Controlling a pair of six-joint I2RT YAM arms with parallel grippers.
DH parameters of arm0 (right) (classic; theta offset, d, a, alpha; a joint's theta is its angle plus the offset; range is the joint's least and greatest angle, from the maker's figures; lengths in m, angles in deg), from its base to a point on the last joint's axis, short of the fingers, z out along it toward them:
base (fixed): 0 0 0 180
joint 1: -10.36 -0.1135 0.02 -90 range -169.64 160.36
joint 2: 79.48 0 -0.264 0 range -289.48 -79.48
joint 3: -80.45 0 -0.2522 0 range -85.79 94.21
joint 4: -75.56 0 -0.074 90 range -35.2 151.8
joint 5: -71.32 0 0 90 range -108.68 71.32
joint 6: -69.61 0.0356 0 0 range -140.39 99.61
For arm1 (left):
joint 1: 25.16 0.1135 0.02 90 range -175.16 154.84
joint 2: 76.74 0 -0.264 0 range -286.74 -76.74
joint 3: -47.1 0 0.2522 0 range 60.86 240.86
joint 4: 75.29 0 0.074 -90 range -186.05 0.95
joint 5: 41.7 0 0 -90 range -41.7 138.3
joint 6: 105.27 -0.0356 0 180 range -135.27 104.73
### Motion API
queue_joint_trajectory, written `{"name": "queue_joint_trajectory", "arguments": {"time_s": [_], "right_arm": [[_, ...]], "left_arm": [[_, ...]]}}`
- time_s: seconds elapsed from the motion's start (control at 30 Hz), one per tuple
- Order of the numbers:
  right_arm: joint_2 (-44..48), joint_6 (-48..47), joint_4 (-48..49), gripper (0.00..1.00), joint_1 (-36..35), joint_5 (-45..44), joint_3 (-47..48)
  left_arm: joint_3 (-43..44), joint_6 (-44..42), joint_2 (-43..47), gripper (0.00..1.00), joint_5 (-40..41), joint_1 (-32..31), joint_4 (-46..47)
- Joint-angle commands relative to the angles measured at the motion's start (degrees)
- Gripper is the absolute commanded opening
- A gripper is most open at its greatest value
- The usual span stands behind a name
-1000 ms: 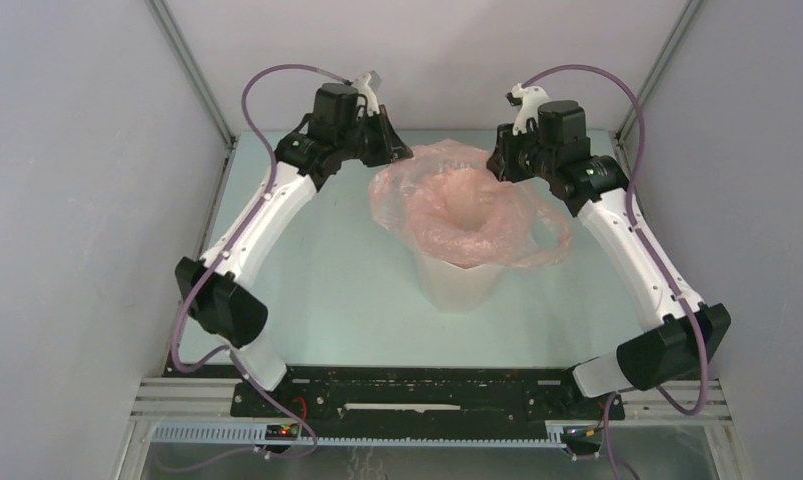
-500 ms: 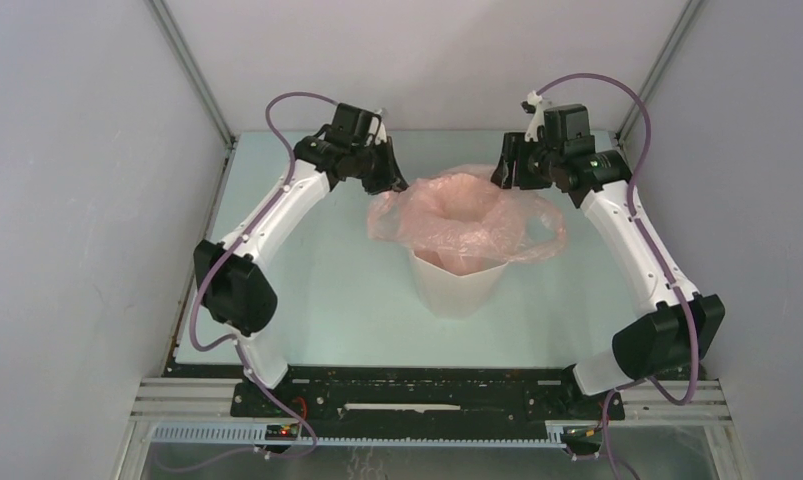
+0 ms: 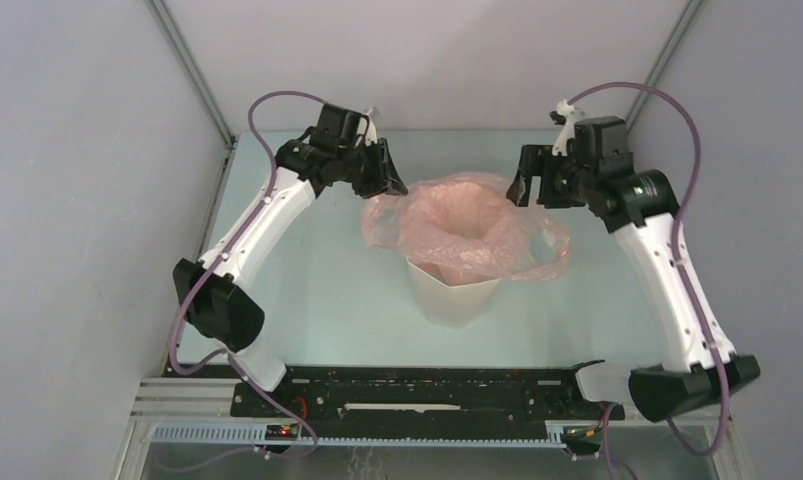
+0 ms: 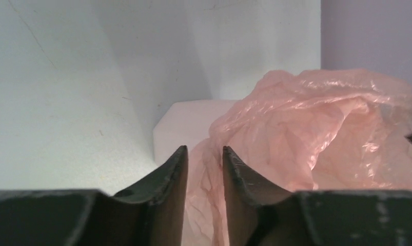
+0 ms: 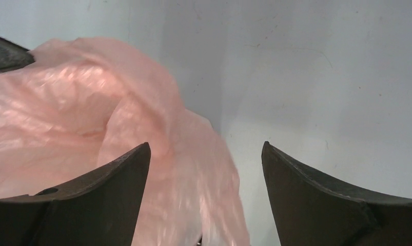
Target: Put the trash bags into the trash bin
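The pale-pink trash bag is draped over the mouth of the white trash bin at mid-table, sagging into it, with loop handles hanging off the left and right. My left gripper is at the bag's left-back edge. In the left wrist view its jaws stand a little apart, with loose pink film in the gap and the bin's white wall beyond. My right gripper hovers at the bag's right-back edge. It is wide open, with a fold of bag under its left finger, not pinched.
Grey enclosure walls close in on the left, right and back, with slanted metal posts at the back corners. A black mounting rail runs along the near edge. Purple cables loop above both wrists.
The left jaws have parted from shut. The right jaws opened wider and that arm moved toward the near edge and a little to the right, still at the bag. The bag has settled lower over the bin.
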Motion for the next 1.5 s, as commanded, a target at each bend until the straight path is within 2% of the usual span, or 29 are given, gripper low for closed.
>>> {"name": "queue_joint_trajectory", "arguments": {"time_s": [0.0, 0.13, 0.2, 0.4, 0.5, 0.57, 0.67, 0.73, 0.8, 0.93, 1.03, 1.23, 1.37, 1.47], "right_arm": [[7.5, 4.7, -4.6, 0.9, -0.1, -2.6, -1.4], [12.3, 6.9, -8.7, 0.92, 0.0, -4.3, -4.5], [15.1, 7.5, -9.4, 0.92, 0.0, -4.9, -7.2], [23.0, 10.3, -9.1, 0.91, 0.0, -4.5, -13.3], [25.7, 12.1, -9.7, 0.94, 0.0, -3.8, -14.3], [26.8, 14.3, -10.8, 0.97, 0.0, -5.1, -14.6], [28.2, 18.1, -12.3, 0.99, 0.0, -4.9, -14.4], [29.6, 21.9, -12.7, 1.0, 0.0, -3.6, -15.2], [31.7, 25.6, -11.2, 0.99, -0.1, -0.1, -17.9], [37.0, 34.7, -4.6, 0.98, 0.0, 5.0, -25.5], [40.4, 39.1, -0.3, 0.98, 0.0, 6.5, -30.1], [44.9, 45.7, 8.0, 0.9, -0.1, 10.7, -38.3], [46.7, 46.0, 9.9, 0.81, 0.0, 10.4, -39.9], [47.1, 45.2, 9.5, 0.69, 0.0, 10.5, -39.9]], "left_arm": [[3.5, -3.7, 4.1, 0.43, 4.0, 0.3, -3.8], [5.1, -7.2, 7.2, 0.69, 10.4, 1.3, -7.5], [4.4, -8.0, 9.8, 0.77, 11.6, 1.7, -7.7], [-3.2, -4.6, 18.6, 0.93, 11.0, 1.7, -6.6], [-9.4, -1.3, 25.1, 0.94, 10.7, 1.8, -3.8], [-11.4, 0.4, 27.4, 0.97, 13.5, 2.1, -4.5], [-12.3, 5.7, 29.7, 0.96, 12.7, 3.6, -7.3], [-18.1, 12.1, 33.4, 0.95, 10.5, 3.8, -5.1], [-26.7, 19.7, 38.9, 0.95, 7.3, 4.2, 1.9], [-46.2, 38.0, 48.8, 1.0, 1.5, 5.0, 23.5], [-54.9, 47.7, 51.3, 1.0, -0.1, 4.8, 37.9], [-57.7, 49.6, 49.2, 0.97, 0.5, 4.3, 43.0], [-59.1, 49.5, 47.0, 0.8, 2.0, 2.6, 43.8], [-59.6, 48.3, 45.1, 0.67, 3.0, 1.5, 44.5]]}}
